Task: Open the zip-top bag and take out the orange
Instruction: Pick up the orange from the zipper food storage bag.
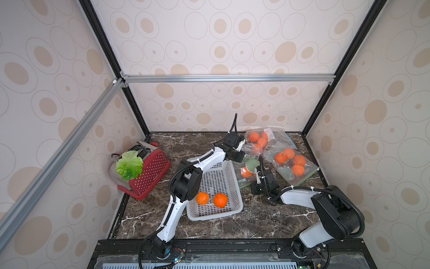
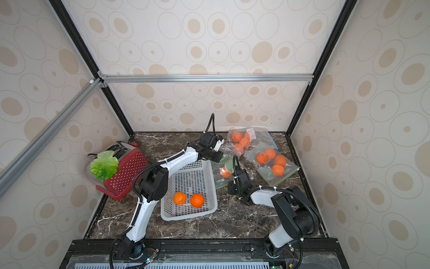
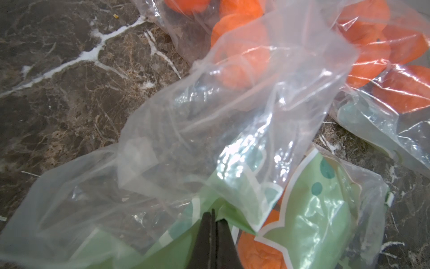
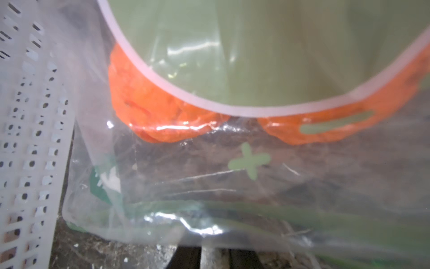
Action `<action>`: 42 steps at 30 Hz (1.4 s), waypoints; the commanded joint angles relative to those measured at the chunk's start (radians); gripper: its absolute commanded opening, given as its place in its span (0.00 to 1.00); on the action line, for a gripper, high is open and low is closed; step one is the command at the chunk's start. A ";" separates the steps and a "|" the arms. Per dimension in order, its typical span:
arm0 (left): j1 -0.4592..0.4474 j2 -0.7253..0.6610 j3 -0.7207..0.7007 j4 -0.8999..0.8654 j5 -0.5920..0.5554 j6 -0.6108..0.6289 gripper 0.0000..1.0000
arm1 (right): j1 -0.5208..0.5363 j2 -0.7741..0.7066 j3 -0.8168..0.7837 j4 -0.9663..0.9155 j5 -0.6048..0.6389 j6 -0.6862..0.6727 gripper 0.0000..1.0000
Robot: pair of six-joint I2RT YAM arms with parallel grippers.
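Target bag: the zip-top bag (image 1: 252,164) with the green print lies on the marble table (image 1: 256,221), just beside the far right corner of the white basket (image 1: 214,217) and between the two grippers.
Orange: one orange (image 1: 246,172) sits inside that bag, partly under the green printed panel. The right wrist view shows a second orange (image 4: 325,130) near it, both behind the clear film.
Left gripper: the left gripper (image 3: 213,217) reaches over the basket's far end. Its fingers are pressed together on a green edge of the bag, with clear film bunched up beyond them.
Right gripper: the right gripper (image 4: 209,257) sits low at the bag's near edge. The film appears to lie over its dark fingers, and the blur hides whether they stand apart or pinch the plastic, so I cannot tell.
Basket contents: two loose oranges (image 1: 202,198) lie side by side at its near end, well apart from the bag.
Other bags: a far bag (image 1: 277,137) and a right-hand bag (image 1: 287,173), both clear and holding several oranges, lie near the back right corner.
Toaster: a red toaster (image 1: 149,172) stands by the left wall with a green leaf (image 1: 129,165) resting on it.
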 commanded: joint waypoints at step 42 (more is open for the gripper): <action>0.005 0.044 -0.018 -0.029 0.057 0.014 0.00 | -0.001 0.164 0.220 0.174 -0.027 -0.178 0.73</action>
